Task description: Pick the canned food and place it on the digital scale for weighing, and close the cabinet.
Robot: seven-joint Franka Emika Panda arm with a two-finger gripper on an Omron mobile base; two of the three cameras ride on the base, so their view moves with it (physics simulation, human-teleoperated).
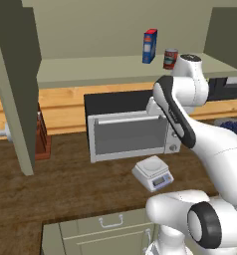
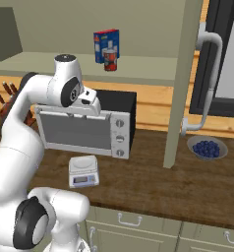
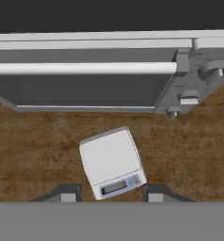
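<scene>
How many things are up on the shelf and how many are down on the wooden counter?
Shelf: 2, the canned food and a blue box.
Counter: 4, the digital scale, a toaster oven, a knife block and a bowl of blueberries.
Total: 6

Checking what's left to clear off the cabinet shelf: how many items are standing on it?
2. The canned food stands on the cabinet shelf, and a blue-and-red box stands close behind it. The open doors may hide other parts of the shelf.

Canned food beside box on cabinet shelf; digital scale before toaster oven.
</scene>
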